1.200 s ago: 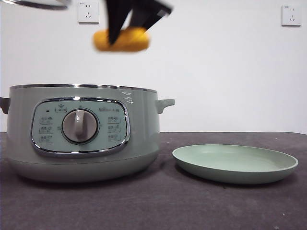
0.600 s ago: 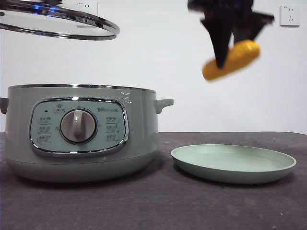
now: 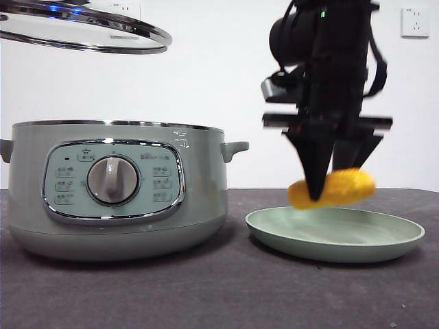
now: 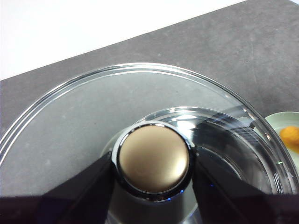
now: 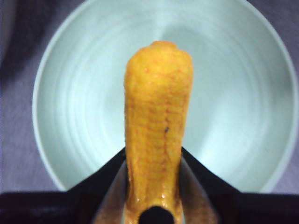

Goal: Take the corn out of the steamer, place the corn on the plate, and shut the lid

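Hanging over the plate [image 3: 384, 250], bumpy yellow-orange corn [image 3: 339, 188] in right hand [image 3: 328, 192].

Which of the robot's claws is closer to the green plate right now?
The right claw, holding the corn just above the plate. The left claw holds the lid high over the steamer.

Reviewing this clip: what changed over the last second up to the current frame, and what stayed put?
The right end effector, shut on the corn, carried it from above the steamer across and down to just above the plate; not released yet. The lid, held up by the left end effector at its knob, came further into view. Steamer and plate have not moved.
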